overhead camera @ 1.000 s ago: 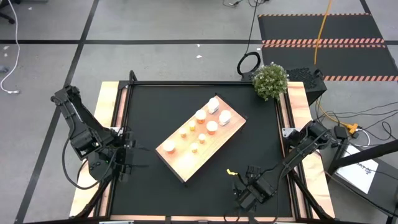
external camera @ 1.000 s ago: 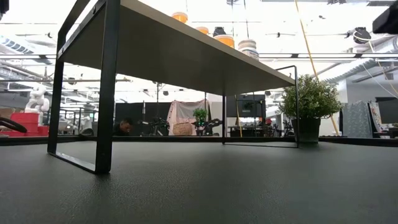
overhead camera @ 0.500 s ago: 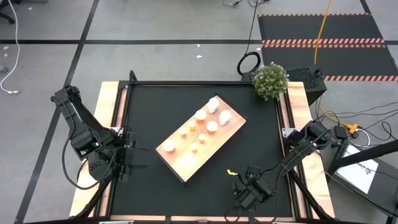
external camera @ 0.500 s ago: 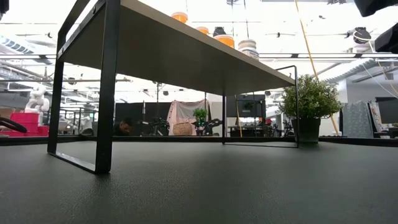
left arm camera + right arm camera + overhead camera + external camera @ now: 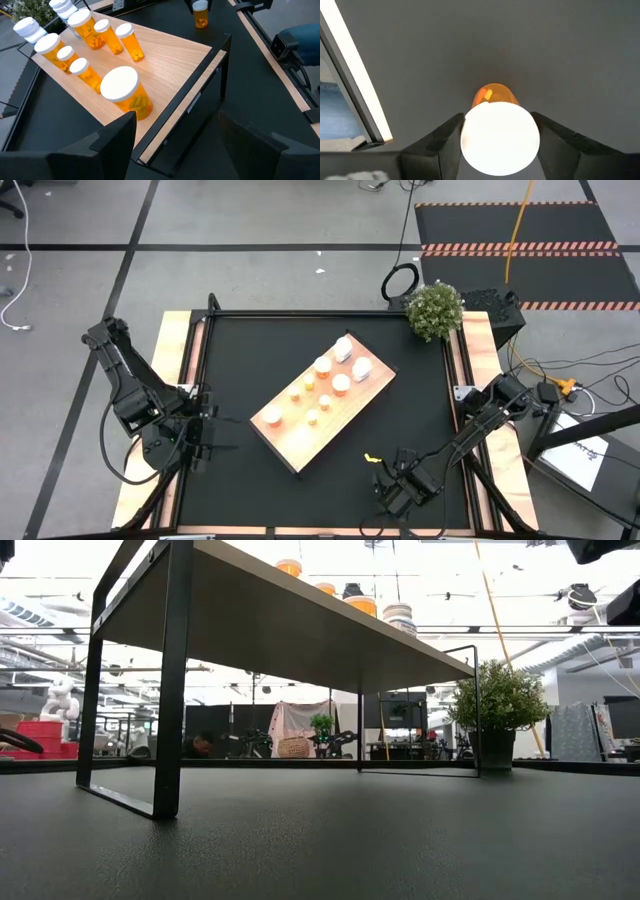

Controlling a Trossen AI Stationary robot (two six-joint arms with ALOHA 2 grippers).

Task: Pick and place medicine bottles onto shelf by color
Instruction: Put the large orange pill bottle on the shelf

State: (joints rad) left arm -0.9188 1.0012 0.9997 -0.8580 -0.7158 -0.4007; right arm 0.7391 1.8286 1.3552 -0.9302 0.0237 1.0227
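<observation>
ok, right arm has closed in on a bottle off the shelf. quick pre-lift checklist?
1. Bottle between right gripper fingers: ok, the orange bottle with white cap sits centred between them.
2. Firm grip on it: cannot tell, fingers flank the cap, contact unclear.
3. Bottle upright: ok, the cap faces the wrist camera squarely.
4. Free spot on the shelf: ok, bare wood at the near-left end, beside the orange bottles.
5. Left gripper out of the way: ok, open at the table's left edge.
6. Path to the shelf: cannot tell.
</observation>
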